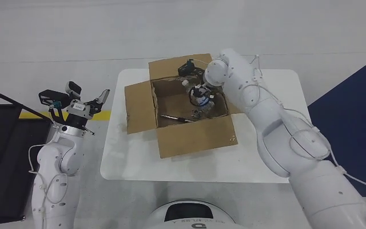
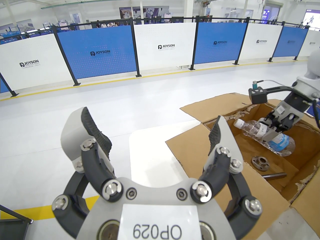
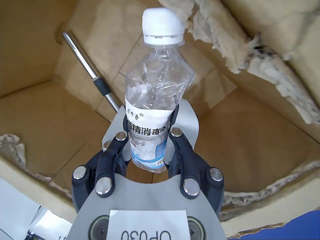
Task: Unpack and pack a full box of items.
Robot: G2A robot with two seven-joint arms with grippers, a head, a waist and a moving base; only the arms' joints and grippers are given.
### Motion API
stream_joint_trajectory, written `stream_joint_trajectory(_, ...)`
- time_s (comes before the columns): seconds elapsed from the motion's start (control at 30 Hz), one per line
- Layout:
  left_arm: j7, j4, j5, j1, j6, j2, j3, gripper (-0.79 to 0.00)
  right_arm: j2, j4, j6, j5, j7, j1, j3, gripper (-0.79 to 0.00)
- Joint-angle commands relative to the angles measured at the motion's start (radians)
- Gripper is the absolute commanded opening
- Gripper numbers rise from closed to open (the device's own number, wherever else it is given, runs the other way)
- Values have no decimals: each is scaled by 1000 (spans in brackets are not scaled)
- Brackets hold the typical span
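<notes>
Right pincer [image 3: 150, 128]: fingers pressed in on the labelled lower half of the clear bottle [image 3: 156, 81]. They are closed only as far as the bottle's width, not fully together. The white cap points away from my wrist. The upper body is crumpled, so gripping at the label puts the pads on the firmer part, which I judge is why the hold sits there.

Bottle position: inside the open cardboard box [image 1: 194, 140], tilted well off upright. From the left wrist view it appears to hang above the box floor. I cannot confirm the gap beneath it.

Box contents near the bottle: a metal rod [image 3: 82, 58] with a dark collar lies flat on the floor, and a small flanged ring [image 2: 260, 162] lies beside the rod. Both are apart from the bottle. The box rim is torn and ragged, and the cap is close to one frayed edge, which is a snag risk.

Left pincer [image 2: 152, 123]: fingers spread wide, holding nothing. It is parked off the table [image 1: 263, 166] edge, well apart from the box and out of the right arm's way.

Judgement: one item is in transit at the box. I cannot tell from this moment whether it is going in or coming out.
</notes>
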Motion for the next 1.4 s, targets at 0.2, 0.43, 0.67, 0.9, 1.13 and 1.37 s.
stream_joint_trajectory(0.2, 0, 0, 0, 0, 0, 0, 0, 0, 219, -742, 68, -36, 215, -287, 323, -785)
stream_joint_trajectory(0.43, 0, 0, 0, 0, 0, 0, 0, 0, 352, -1411, 100, 12, 309, -755, 796, -785)
stream_joint_trajectory(0.67, 0, 0, 0, 0, 0, 0, 0, 0, 382, -1570, 112, 100, 202, -946, 1047, -785)
stream_joint_trajectory(0.9, 0, 0, 0, 0, 0, 0, 0, 0, 398, -1536, 191, 97, 172, -1044, 1151, -785)
stream_joint_trajectory(1.13, 0, 0, 0, 0, 0, 0, 0, 0, 414, -1409, 240, 176, 171, -1115, 1258, -785)
stream_joint_trajectory(1.37, 0, 0, 0, 0, 0, 0, 0, 0, 429, -1255, 346, 153, 262, -1057, 1201, -785)
